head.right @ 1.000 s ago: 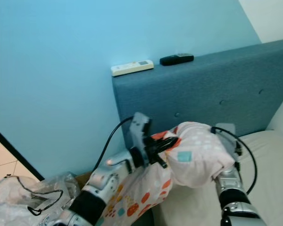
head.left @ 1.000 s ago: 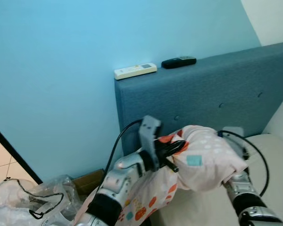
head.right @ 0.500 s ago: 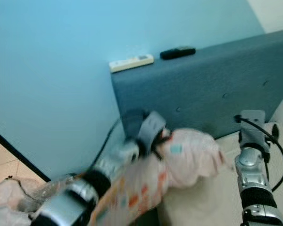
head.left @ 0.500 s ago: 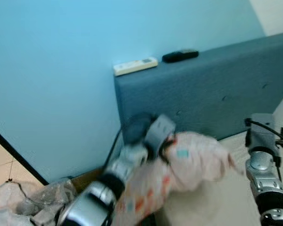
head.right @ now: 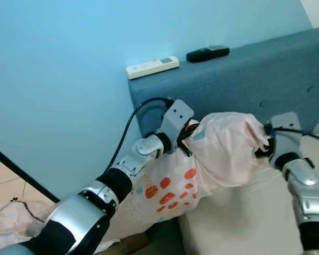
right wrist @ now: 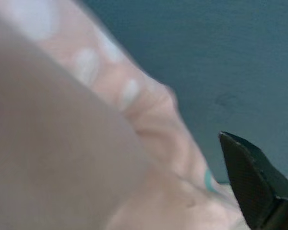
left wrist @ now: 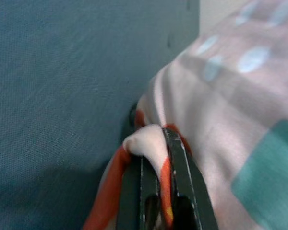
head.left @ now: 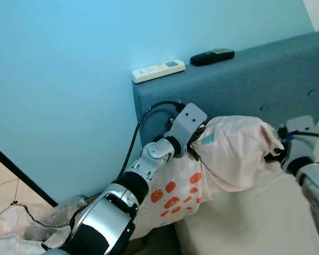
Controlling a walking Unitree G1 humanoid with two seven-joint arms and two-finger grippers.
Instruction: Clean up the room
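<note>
A: Entry. Both arms raised at the head end of the bed. The soft pink pillow with pale dots and orange and teal patches (head.left: 231, 154) hangs between them, in front of the blue padded fabric headboard (head.left: 266, 79), above the cream mattress (head.left: 244, 223) at its head-end corner.

B: Left gripper (left wrist: 156, 158)?

A: Pressed together on a fold of the pillow's cover; the wrist view shows cloth pinched between the two black fingers (left wrist: 182, 172), right against the headboard fabric. In the head views it sits at the middle of the pillow's upper edge, near the headboard's outer edge.

B: Right gripper (head.right: 263, 147)?

A: At the pillow's right end, touching or buried in the cloth. One black fingertip (right wrist: 252, 187) shows beside the pink fabric. Cannot tell whether it grips or merely steadies.

B: Anything else noted?

A: A white remote control (head.left: 158, 70) and a black remote control (head.left: 212, 56) lie on the headboard's top edge, well clear of the pillow. Crumpled clear plastic bags (head.left: 21, 234) on the floor beside the bed.

B: Step in hand?

A: Judgement: placing the pillow at the head of the bed, mid-carry. Next move calls for lowering it level onto the mattress against the headboard, then releasing the left pinch cleanly so the cover does not drag.
</note>
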